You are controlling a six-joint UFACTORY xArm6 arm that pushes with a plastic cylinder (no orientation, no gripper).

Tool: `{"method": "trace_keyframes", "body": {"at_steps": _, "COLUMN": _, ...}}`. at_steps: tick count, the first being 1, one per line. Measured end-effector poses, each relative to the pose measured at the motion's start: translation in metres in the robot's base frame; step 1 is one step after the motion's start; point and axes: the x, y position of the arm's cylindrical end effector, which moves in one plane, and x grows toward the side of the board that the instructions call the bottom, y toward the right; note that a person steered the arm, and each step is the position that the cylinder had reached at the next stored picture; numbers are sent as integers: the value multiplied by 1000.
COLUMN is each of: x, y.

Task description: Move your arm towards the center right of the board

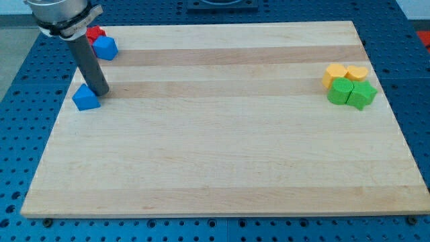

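From my station I see a blue triangular block (85, 99) near the view's left edge, a blue block (105, 47) touching a red block (95, 32) at top left, and at right two yellow blocks (345, 73) against two green blocks (352, 93).

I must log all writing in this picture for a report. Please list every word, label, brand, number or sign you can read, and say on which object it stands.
None: no readable text shows in this view.
The wooden board is bare wood.
The blue, red, yellow and green blocks have plain faces.
The rod and my tip, right beside that blue block, bear no marking.
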Motion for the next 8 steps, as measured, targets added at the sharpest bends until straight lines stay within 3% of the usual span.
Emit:
{"method": "trace_keyframes", "body": {"at_steps": 2, "x": -15, "y": 27}}
{"method": "trace_keyframes", "body": {"at_steps": 6, "x": 63, "y": 227}}
{"method": "trace_keyframes", "body": {"at_steps": 8, "x": 84, "y": 237}}
